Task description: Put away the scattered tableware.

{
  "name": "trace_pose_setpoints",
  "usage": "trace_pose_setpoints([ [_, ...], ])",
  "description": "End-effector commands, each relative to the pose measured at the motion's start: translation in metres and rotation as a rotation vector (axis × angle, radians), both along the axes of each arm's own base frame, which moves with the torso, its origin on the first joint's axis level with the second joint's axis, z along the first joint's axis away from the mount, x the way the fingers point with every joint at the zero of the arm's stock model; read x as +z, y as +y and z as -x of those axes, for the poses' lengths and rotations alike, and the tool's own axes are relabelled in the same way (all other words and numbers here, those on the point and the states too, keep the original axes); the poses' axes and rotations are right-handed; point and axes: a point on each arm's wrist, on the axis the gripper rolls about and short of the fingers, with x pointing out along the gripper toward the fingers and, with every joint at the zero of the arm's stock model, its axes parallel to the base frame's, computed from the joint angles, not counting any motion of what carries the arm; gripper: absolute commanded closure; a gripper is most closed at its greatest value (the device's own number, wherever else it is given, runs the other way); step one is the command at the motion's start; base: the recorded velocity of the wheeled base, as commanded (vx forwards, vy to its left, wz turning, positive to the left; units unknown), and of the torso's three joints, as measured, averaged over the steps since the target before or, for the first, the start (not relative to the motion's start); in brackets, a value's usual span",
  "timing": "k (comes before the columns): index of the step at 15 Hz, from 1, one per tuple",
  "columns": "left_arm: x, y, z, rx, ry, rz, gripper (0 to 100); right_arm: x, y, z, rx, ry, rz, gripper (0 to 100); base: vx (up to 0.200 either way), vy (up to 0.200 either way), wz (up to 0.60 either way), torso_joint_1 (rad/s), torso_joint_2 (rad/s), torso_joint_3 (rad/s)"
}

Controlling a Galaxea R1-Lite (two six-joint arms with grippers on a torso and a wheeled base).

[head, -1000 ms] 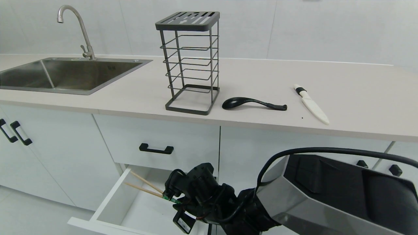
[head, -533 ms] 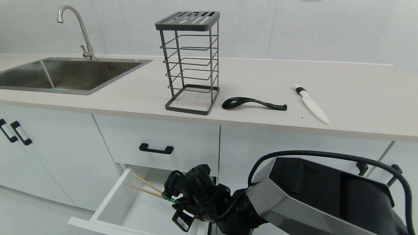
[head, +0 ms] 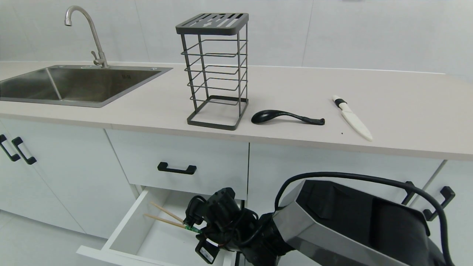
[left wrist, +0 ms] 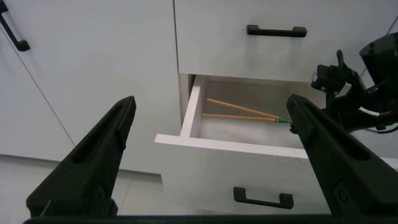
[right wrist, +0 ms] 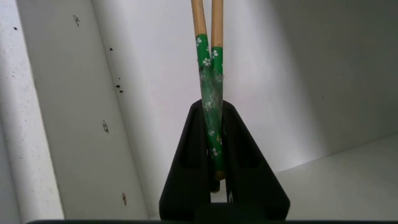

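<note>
chopsticks (right wrist: 208, 37) in right gripper (right wrist: 212, 124) above drawer (head: 119, 231)

So on the desk (head: 295, 85), the sink (head: 74, 83) is set in at the far left with the faucet (head: 87, 29) behind it. The slotted wire rack (head: 216, 70) stands about mid-desk, the spoon (head: 284, 117) lies just right of its base, and the knife (head: 351, 118) is further right, apart from the spoon. Below the rack, under a closed drawer (head: 177, 166), the open drawer (head: 125, 221) sticks out. The chopsticks (head: 164, 218) poke from the right end effector (head: 190, 226) into it, toward its left wall.
</note>
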Motion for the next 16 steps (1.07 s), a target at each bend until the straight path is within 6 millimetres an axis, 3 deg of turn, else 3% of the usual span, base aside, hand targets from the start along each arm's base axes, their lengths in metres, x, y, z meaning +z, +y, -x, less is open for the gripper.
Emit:
trace_pose_setpoints([
  [1, 0.000, 0.000, 0.000, 0.000, 0.001, 0.000, 0, -0.003, 0.004, -0.004, -0.002, -0.001, 0.001, 100, 0.000, 0.000, 0.00, 0.000, 0.00, 0.000],
  [9, 0.000, 0.000, 0.000, 0.000, 0.001, 0.000, 0, -0.005, 0.013, -0.002, 0.032, 0.001, 0.048, 100, 0.000, 0.000, 0.00, 0.000, 0.00, 0.000],
  [10, 0.000, 0.000, 0.000, 0.000, 0.001, 0.000, 0, -0.005, 0.014, -0.002, 0.032, 0.006, 0.058, 0, 0.000, 0.000, 0.00, 0.000, 0.00, 0.000],
  [13, 0.000, 0.000, 0.000, 0.000, 0.001, 0.000, 0, 0.004, 0.011, -0.011, 0.000, -0.043, 0.036, 0, 0.000, 0.000, 0.00, 0.000, 0.00, 0.000],
  [16, 0.000, 0.000, 0.000, 0.000, 0.001, 0.000, 0, 0.063, 0.015, -0.008, -0.011, -0.118, -0.062, 0, 0.000, 0.000, 0.00, 0.000, 0.00, 0.000],
])
